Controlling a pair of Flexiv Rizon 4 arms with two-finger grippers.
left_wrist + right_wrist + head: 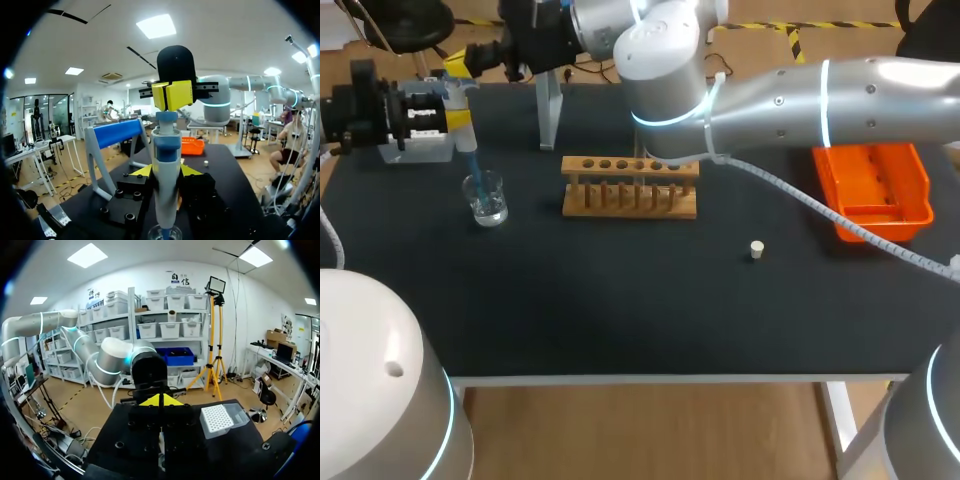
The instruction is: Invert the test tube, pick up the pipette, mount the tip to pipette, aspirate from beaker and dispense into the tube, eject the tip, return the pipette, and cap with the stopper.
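Left gripper (pixel 165 171): your left tool is clenched on the pipette (pixel 165 200). One yellow tip sits on either side of its white body.
Right gripper (pixel 172 95): its two yellow tips are pressed together with nothing between them. They appear to rest on the pipette's blue top, though you cannot quite confirm the contact from the left wrist view.
Right arm (pixel 820 95): it comes in from your right and lies across the far side of the table (pixel 620 300), past the middle, ending above the pipette.
Pipette: it stands upright at the far left of the table, and its thin end points down into the beaker (pixel 486 198).
Beaker: a small clear glass that stands on the table directly under the pipette, left of the rack (pixel 630 188).
Rack: it is wooden and sits near the middle of the table (the right arm hides part of its far edge).
Stopper (pixel 756 249): small and white, it lies alone on the table, right of the rack and nearer the front.
Orange bin (pixel 872 185): it sits at the right side, partly under the right arm.
Stand (pixel 549 112): a white frame at the far edge, behind the rack.
Tip box (pixel 217 417): a white box with a grid top, on the table just beside the right gripper.
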